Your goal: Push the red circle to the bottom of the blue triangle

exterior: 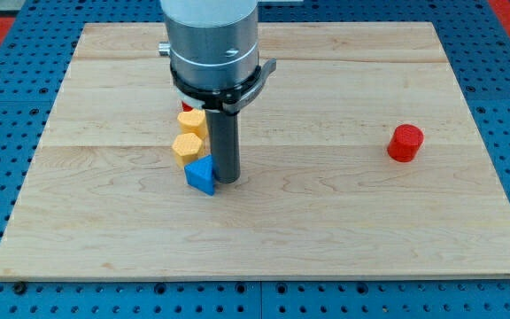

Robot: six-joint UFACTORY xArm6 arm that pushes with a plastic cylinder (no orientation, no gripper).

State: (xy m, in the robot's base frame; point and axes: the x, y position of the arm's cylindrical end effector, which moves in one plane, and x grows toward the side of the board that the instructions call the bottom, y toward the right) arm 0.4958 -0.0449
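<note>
Robotics lab bench: wooden board (pixel 326 204) on blue perforated mounting plate (pixel 7 35), grey arm housing (pixel 212 40) overhead.

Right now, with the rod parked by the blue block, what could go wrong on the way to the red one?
1. My tip sits right beside the blue triangle, perhaps touching it; leaving carelessly could shove the target.
2. The two yellow blocks crowd the triangle's upper side, so any nudge there may scatter them.
3. The red circle lies far to the view's right; over a long push it could slip off my tip.
</note>
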